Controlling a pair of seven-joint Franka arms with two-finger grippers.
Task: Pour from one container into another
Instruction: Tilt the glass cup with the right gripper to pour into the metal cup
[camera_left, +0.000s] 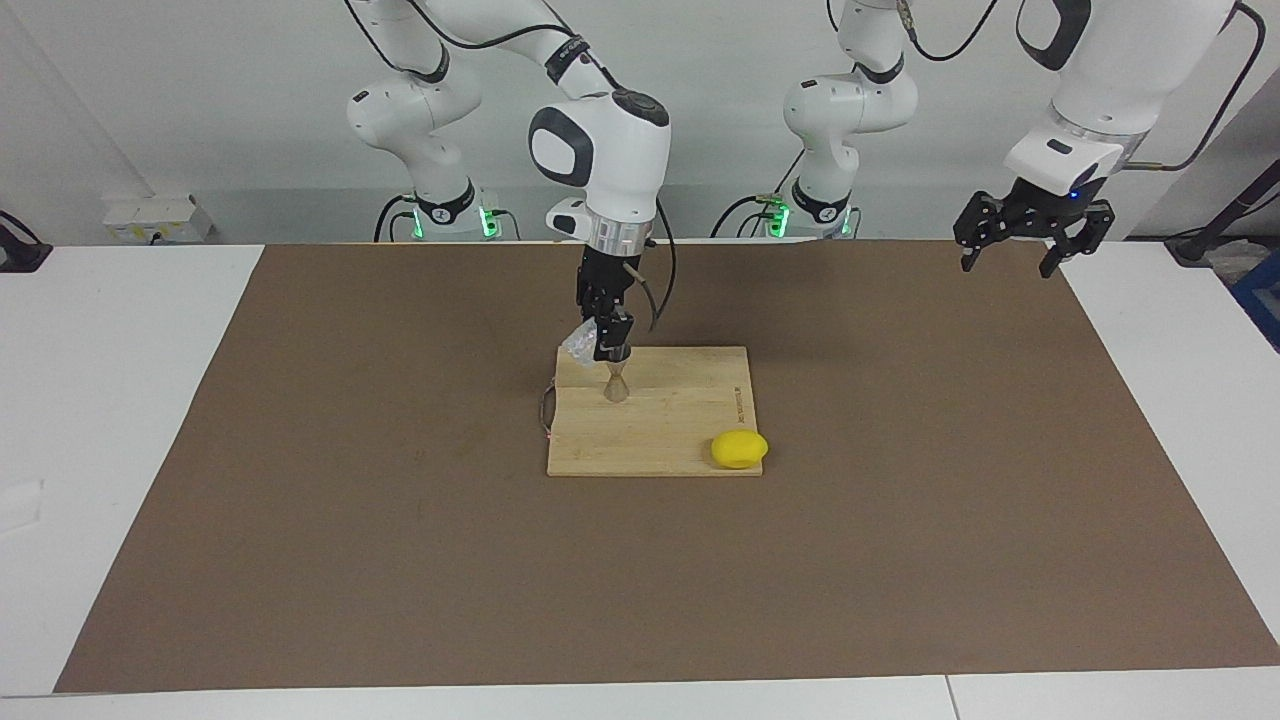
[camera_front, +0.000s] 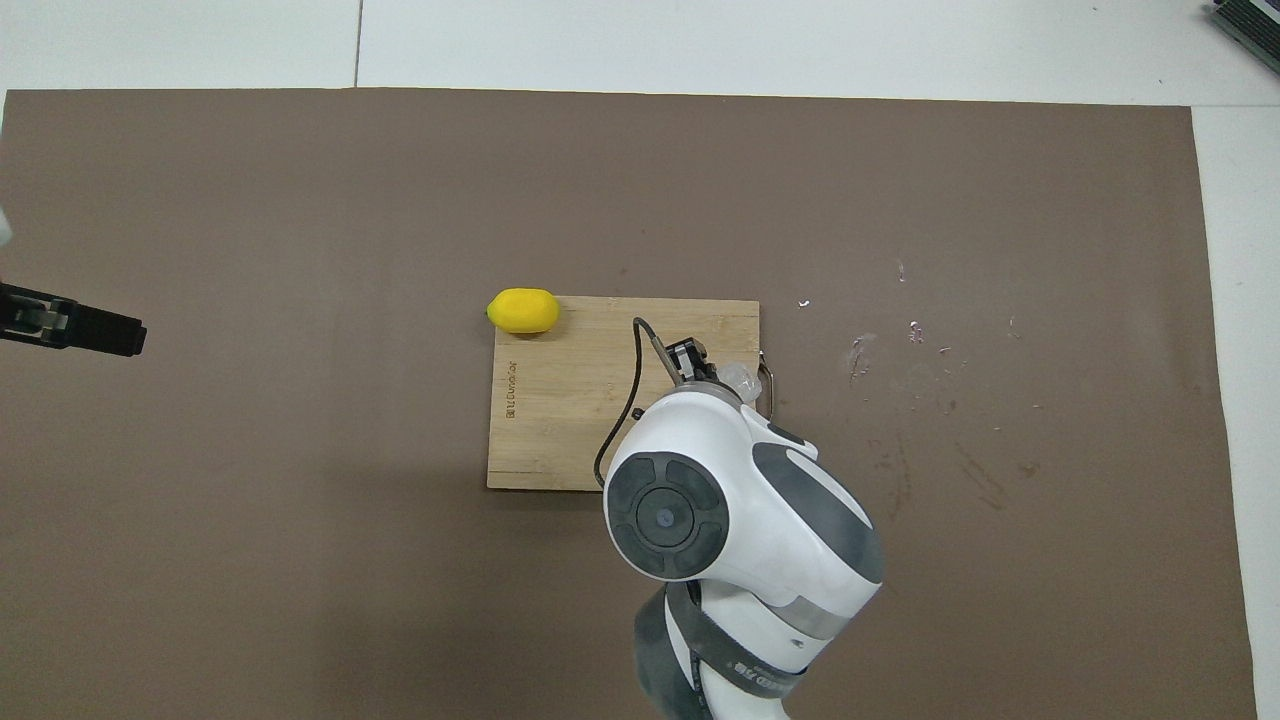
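Occlusion is heaviest in the overhead view, where the white housing of the right arm fills the lower centre of the frame and covers the jigger entirely; only a sliver of the glass cup (camera_front: 740, 377) shows past the housing, near the wire handle at the edge of the cutting board (camera_front: 560, 400). The left gripper (camera_front: 75, 328) is cut off by the left edge of that frame, so only its dark tips show. In the facing view the right gripper (camera_left: 609, 345) sits just above centre, pointing down, its jaws closed on the glass cup (camera_left: 579, 343), which juts from the side of the fingers, tilted, over the corner of the cutting board (camera_left: 650, 435). Contents of the cup cannot be made out. The jigger (camera_left: 616, 384) stands upright on the board directly below the gripper tips, its rim just under them; contact between them cannot be confirmed. The left gripper (camera_left: 1022, 237) hangs at the upper right of the facing view, over the edge of the brown mat (camera_left: 400, 560), jaws spread wide and holding nothing; that arm is moving. The cup is clear and thick-walled; the jigger is metal, two cones joined at a narrow waist. The board is pale wood, rectangular, with printed lettering along one edge. A smooth yellow lemon (camera_left: 739, 449) rests at the board's lower right corner.
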